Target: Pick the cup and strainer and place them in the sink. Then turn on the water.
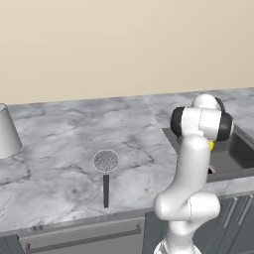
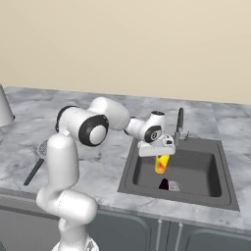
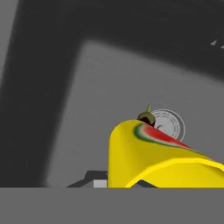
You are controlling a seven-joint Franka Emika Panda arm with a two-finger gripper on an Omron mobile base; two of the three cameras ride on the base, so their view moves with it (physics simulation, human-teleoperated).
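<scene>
My gripper [image 2: 162,158] is clamped tight on the yellow cup [image 2: 161,163], and I'm holding it in the air over the sink [image 2: 223,196], above the basin floor toward the left wall, with the drain [image 2: 170,186] below. The strainer [image 1: 105,171] lies flat on the counter [image 1: 59,144] near the front edge, well left of the sink, and the tap [image 2: 179,123] stands at the sink's back rim.

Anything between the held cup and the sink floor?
Yes, an eggplant. The gripper holds the cup above the sink basin; below it an eggplant lies on the floor beside the drain. The strainer lies on the counter.
</scene>
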